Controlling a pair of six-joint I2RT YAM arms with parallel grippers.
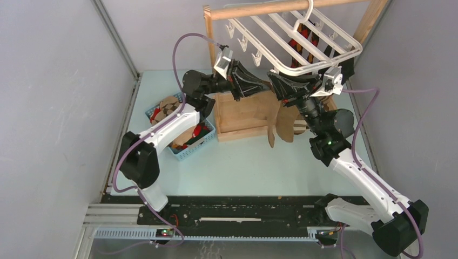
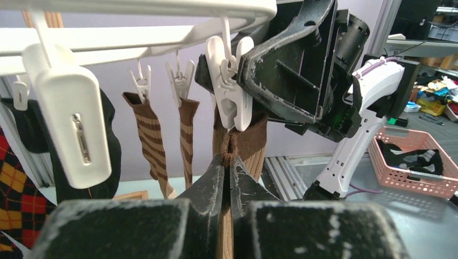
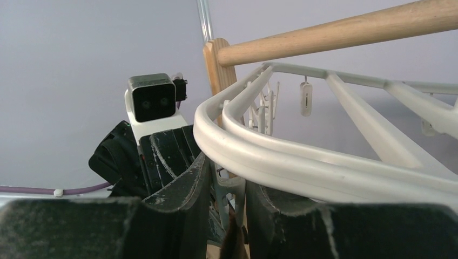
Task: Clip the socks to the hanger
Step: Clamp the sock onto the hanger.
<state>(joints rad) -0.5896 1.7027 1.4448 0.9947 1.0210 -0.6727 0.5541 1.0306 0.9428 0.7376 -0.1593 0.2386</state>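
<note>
The white hanger [image 1: 302, 40] hangs from a wooden rail. My left gripper [image 1: 263, 85] is shut on the cuff of a plain brown sock [image 2: 246, 141] and holds it up right under a white clip [image 2: 229, 91]. The sock hangs down in the top view [image 1: 282, 123]. My right gripper [image 1: 275, 82] is closed on the sides of that clip [image 3: 233, 189], just under the hanger's rim [image 3: 302, 162]. Two brown striped socks [image 2: 154, 137], a black sock [image 2: 110, 145] and a red-orange argyle sock [image 2: 16, 199] hang from other clips.
A blue mesh basket [image 1: 190, 151] with more socks sits at the left beside the wooden stand's base [image 1: 243, 116]. The wooden rail [image 1: 259, 9] and its posts stand close above both grippers. A pink basket [image 2: 410, 162] lies beyond the table.
</note>
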